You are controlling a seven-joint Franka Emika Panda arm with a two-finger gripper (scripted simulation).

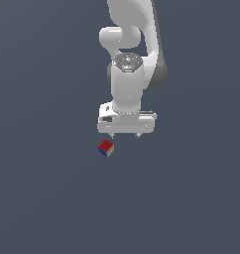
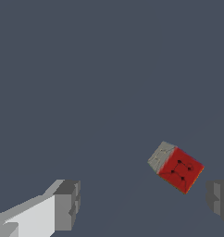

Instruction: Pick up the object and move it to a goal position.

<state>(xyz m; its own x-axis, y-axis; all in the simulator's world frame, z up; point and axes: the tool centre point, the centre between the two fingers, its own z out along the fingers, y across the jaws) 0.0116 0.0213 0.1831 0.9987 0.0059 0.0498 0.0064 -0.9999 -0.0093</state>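
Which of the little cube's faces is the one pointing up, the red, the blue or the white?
The red face with dark dots tops the small cube; blue and white faces are its sides.

A flat floor (image 1: 42, 198) of dull slate blue-grey was shown in the exterior view, and the picture was filled by it from the twelve o'clock edge round through three, six and nine o'clock. It was rendered in one even, matte tone, with the same colour seen at every edge. In the wrist view the same floor (image 2: 86, 69) was seen as the whole background, and there too it was rendered in that single blue-grey tone.
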